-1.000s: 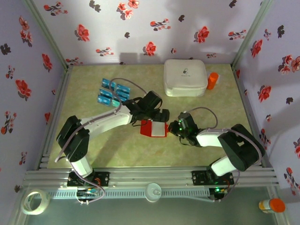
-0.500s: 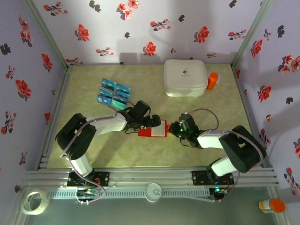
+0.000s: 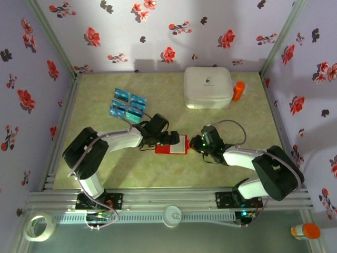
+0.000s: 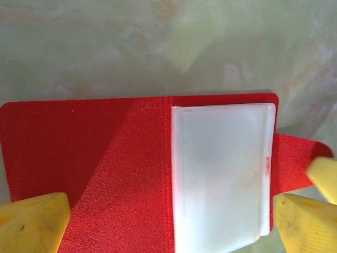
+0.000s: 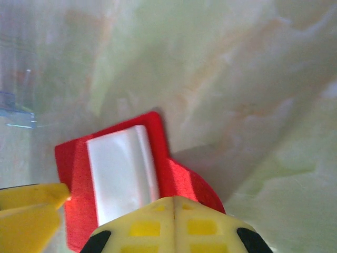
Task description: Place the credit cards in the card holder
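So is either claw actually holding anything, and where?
The right claw pinches the red card holder by its side tab; the left claw is open, holding nothing.

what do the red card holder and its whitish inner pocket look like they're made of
card holder: looks like matte red faux leather or stiff fabric, going by its fine grainy texture. pocket: probably soft frosted plastic; it is milky, translucent and faintly glossy.

card holder (image 3: pixel 171 146) centre, credit cards (image 3: pixel 128 105) behind-left of it, box (image 3: pixel 208 87) behind-right
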